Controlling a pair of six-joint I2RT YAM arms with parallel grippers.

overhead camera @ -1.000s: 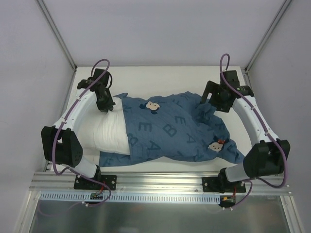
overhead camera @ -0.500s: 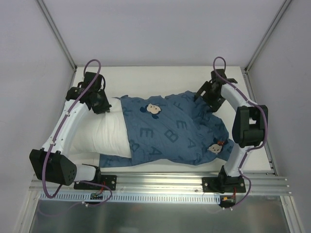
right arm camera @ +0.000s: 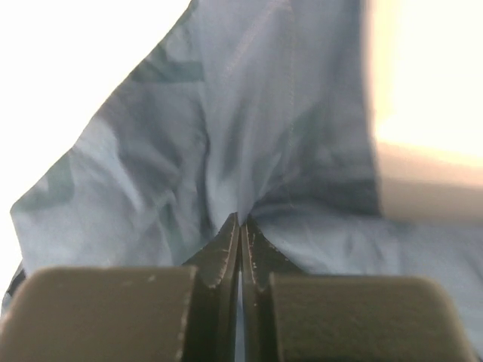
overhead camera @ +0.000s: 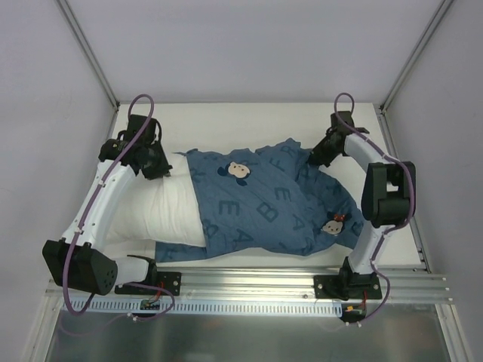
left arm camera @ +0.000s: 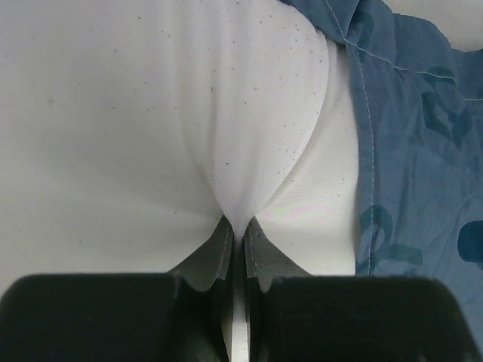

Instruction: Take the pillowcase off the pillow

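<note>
The blue pillowcase (overhead camera: 268,200), printed with letters and mouse faces, covers the right part of the white pillow (overhead camera: 162,207). The pillow's left part sticks out bare. My left gripper (overhead camera: 160,167) is on the pillow's bare part, near the pillowcase's open hem, shut on a pinch of white pillow fabric (left arm camera: 238,181) that rises in a fold from the jaws (left arm camera: 238,230). My right gripper (overhead camera: 317,156) is at the pillowcase's far right corner, shut on a gathered fold of blue fabric (right arm camera: 249,158) that puckers into its tips (right arm camera: 240,220).
The pillow lies on a white table (overhead camera: 226,121) enclosed by grey walls. An aluminium rail (overhead camera: 249,283) with the arm bases runs along the near edge. The pillowcase's open hem (left arm camera: 362,98) with light stitching crosses the pillow.
The right gripper has gone from open to shut on the pillowcase's far right corner, after moving down. The left arm has shifted slightly left, still gripping the pillow.
</note>
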